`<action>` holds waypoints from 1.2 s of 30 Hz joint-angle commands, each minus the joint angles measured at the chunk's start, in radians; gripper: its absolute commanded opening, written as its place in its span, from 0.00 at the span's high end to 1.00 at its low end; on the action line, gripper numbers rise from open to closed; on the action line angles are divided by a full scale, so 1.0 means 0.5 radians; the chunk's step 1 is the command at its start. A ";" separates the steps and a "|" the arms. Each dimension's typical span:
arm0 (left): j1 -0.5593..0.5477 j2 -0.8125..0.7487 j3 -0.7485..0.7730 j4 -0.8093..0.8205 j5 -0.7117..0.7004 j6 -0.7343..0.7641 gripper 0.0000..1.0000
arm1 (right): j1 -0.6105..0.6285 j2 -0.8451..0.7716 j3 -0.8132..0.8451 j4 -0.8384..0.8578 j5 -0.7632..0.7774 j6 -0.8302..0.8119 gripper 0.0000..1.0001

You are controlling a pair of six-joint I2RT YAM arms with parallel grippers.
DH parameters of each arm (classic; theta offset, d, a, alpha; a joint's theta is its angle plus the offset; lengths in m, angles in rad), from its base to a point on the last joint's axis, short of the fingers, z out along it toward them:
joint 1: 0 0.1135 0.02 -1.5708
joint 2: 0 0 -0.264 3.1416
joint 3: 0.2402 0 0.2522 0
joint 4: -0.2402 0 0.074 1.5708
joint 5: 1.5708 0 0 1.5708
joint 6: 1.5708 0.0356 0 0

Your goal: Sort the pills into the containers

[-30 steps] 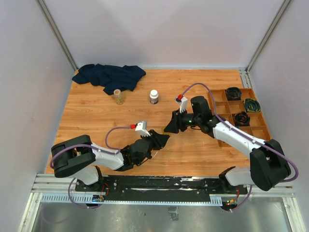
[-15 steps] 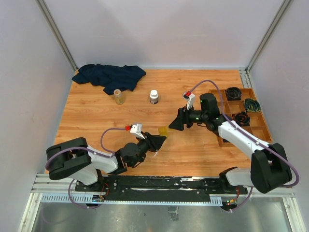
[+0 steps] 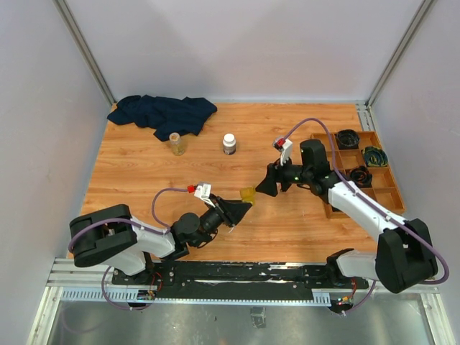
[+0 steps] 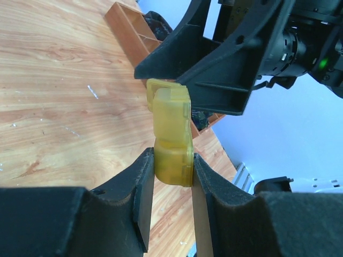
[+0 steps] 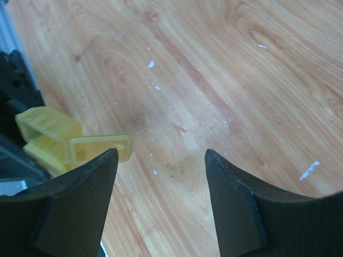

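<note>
My left gripper point(image 4: 172, 160) is shut on the lower end of the yellow translucent case point(image 4: 171, 139), holding it on edge above the table. Seen from above, the case point(image 3: 247, 195) hangs near the table's middle, between the two grippers. Its lid point(image 5: 102, 149) is swung out flat in the right wrist view. My right gripper point(image 5: 161, 160) is open and holds nothing, just to the right of the case point(image 5: 51, 136). The amber vial point(image 3: 175, 143) stands at the back left, far from both grippers. I see no pills.
A white-capped bottle point(image 3: 229, 144) stands at the back centre. A dark blue cloth point(image 3: 164, 113) lies in the back left corner. A brown wooden compartment tray point(image 3: 329, 157) with black coiled items sits at the right edge, behind my right arm.
My right gripper has opened and drawn back to the right, away from the case. The left gripper keeps its hold on the case, having shifted only slightly.
</note>
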State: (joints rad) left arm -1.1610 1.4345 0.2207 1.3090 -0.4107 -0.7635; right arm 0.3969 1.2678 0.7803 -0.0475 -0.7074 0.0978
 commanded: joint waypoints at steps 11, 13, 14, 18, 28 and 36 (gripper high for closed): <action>0.125 0.269 -0.142 0.823 0.421 -0.138 1.00 | -0.287 -0.200 -0.089 0.319 -1.026 0.111 0.09; 0.141 0.332 -0.160 0.944 0.463 -0.183 1.00 | -0.289 -0.128 -0.086 0.322 -1.078 0.128 0.09; 0.143 0.341 -0.157 0.946 0.474 -0.177 1.00 | -0.291 -0.102 -0.088 0.321 -1.087 0.136 0.09; 0.143 0.321 -0.149 0.945 0.493 -0.138 1.00 | -0.291 -0.026 -0.096 0.312 -1.064 0.145 0.13; 0.163 0.308 -0.147 0.945 0.467 -0.131 1.00 | -0.206 0.153 -0.065 0.177 -1.076 0.067 0.29; 0.188 0.254 -0.158 0.940 0.467 -0.124 1.00 | -0.133 0.255 -0.008 0.037 -1.091 -0.053 0.44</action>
State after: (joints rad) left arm -1.0786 1.5936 0.1474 1.5276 -0.1780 -0.8360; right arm 0.3088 1.3708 0.7422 0.0227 -1.2148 0.1242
